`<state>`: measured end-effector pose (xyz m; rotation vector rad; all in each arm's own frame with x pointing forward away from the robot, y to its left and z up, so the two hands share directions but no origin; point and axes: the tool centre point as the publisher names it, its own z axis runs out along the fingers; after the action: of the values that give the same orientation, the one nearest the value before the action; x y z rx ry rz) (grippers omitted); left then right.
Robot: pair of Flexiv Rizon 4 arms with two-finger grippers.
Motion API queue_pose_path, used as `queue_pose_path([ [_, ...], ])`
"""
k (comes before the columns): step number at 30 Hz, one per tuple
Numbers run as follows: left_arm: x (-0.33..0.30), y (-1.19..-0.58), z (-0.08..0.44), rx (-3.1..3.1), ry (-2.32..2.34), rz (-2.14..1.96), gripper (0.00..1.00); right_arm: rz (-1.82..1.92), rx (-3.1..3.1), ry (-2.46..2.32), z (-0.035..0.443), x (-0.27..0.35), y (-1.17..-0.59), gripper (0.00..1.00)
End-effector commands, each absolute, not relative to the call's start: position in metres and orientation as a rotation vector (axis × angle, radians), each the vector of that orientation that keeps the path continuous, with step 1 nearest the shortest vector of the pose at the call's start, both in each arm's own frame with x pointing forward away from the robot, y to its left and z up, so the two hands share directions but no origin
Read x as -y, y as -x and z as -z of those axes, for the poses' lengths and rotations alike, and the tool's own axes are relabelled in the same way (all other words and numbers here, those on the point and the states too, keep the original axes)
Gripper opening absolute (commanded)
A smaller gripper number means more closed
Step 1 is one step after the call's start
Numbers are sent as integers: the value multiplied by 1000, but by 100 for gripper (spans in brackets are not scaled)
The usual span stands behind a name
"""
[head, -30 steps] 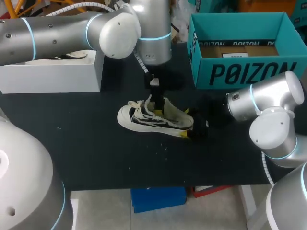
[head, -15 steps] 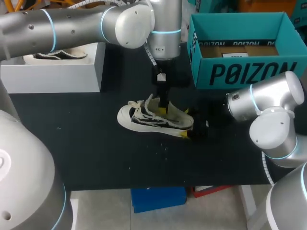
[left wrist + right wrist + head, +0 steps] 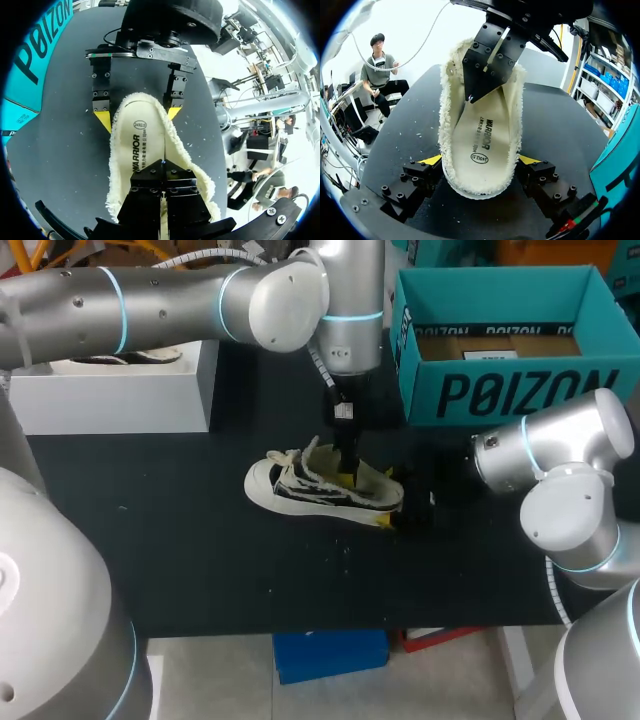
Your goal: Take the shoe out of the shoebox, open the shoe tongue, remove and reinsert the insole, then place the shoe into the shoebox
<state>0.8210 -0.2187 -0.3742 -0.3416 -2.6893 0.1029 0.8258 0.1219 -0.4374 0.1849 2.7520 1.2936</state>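
**Insole step: heel braced, left arm working inside the sneaker**

The sneaker [image 3: 310,488] lies on its sole on the black table [image 3: 200,570], out of the teal shoebox [image 3: 520,390], which stands open and well apart behind it. The right gripper [image 3: 480,161] straddles the heel, one yellow tip against each side of the fleecy collar, so its jaws clamp the sneaker. The left gripper [image 3: 162,167] reaches down through the shoe opening. Its jaws are closed together, with their tips at the insole [image 3: 145,140], which lies flat in the footbed. Whether an edge of the insole is pinched between them cannot be seen.

The step in hand is judged to be insole handling. To do it well, the right jaws should hold the heel firm and low while the left works along the shoe's length, not across it. A lift should peel from one end. A reinsertion should press heel-to-toe until no edge curls against the lining.
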Motion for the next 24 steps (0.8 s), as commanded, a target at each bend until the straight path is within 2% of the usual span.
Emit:
queue_pose_path([
  [1,225,-819,386,2680,333,-99,0,-1290,-2755,-188,442,-125,-826,0],
  [24,225,-798,427,2663,274,-71,0,-1290,-2755,-188,442,-125,-826,0],
])
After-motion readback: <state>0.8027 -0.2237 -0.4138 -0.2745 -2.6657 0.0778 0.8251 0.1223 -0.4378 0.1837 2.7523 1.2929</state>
